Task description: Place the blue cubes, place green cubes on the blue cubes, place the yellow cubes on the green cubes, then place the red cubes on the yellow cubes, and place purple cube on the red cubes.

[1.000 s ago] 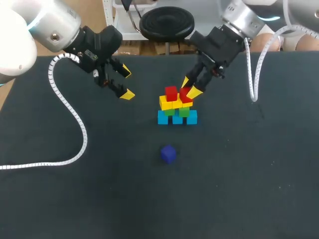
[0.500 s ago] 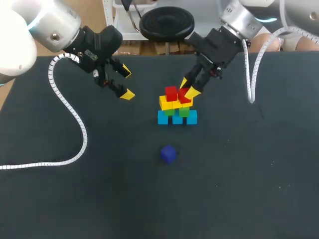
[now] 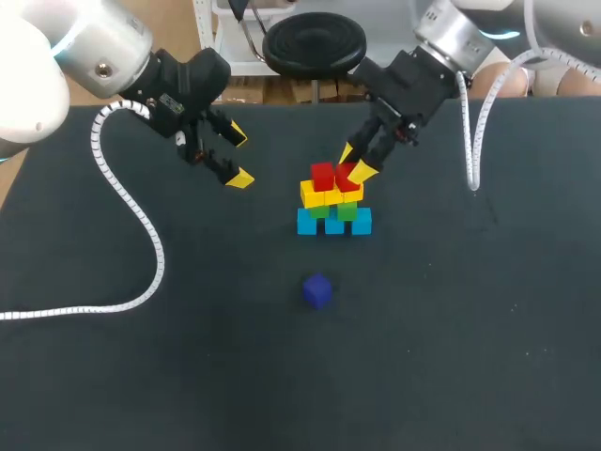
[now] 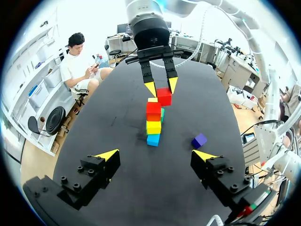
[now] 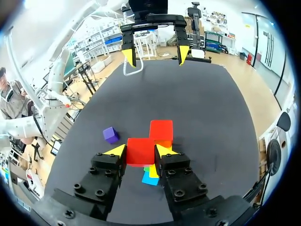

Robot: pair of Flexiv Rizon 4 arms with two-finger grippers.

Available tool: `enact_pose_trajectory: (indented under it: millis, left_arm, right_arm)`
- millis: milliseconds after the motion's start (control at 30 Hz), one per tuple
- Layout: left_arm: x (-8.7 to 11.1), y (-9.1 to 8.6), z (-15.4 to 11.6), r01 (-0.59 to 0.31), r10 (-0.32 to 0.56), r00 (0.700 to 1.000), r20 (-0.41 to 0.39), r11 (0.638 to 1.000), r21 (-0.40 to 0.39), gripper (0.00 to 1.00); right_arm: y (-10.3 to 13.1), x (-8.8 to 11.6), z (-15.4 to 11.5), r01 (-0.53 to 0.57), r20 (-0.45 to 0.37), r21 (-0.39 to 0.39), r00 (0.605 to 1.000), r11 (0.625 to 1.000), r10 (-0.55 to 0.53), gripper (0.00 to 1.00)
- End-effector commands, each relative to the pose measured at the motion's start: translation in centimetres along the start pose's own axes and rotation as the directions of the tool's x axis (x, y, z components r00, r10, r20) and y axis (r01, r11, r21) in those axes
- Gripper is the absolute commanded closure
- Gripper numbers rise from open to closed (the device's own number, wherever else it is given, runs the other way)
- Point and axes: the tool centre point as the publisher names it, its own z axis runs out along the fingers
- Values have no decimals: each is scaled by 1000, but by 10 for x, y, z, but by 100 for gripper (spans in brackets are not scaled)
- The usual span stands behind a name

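Observation:
The stack stands mid-table: blue cubes (image 3: 334,223) at the base, green cubes (image 3: 347,211) on them, then yellow cubes (image 3: 314,194). One red cube (image 3: 322,176) sits on the left yellow cube. My right gripper (image 3: 354,165) is shut on a second red cube (image 3: 346,178), (image 5: 141,150), held just over the right yellow cube beside the first red cube (image 5: 161,130). Whether it rests on the yellow cube I cannot tell. The purple cube (image 3: 317,289), (image 4: 199,140) lies alone in front of the stack. My left gripper (image 3: 236,158) hangs open and empty, left of the stack.
A white coiled cable (image 3: 131,211) from my left arm trails over the left side of the table. The dark tabletop (image 3: 451,329) has free room on its near and right parts.
My right gripper with the red cube has hardly moved at the top of the stack. The left arm has not moved.

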Motion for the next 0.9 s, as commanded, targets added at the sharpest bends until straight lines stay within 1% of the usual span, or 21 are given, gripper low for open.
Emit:
enact_pose_trajectory:
  millis: [33,400,900]
  left_arm:
    - [0,2,0,-2,2,1000,0,1000,4,0]
    - [0,2,0,-2,2,1000,0,1000,4,0]
    - [0,2,0,-2,2,1000,0,1000,4,0]
  right_arm:
    - [-3,0,1,-5,-1,-3,1000,1000,5,100]
    - [-8,-1,1,-8,-1,-1,1000,1000,8,100]
    - [-6,4,4,-24,-1,-5,1000,1000,24,100]
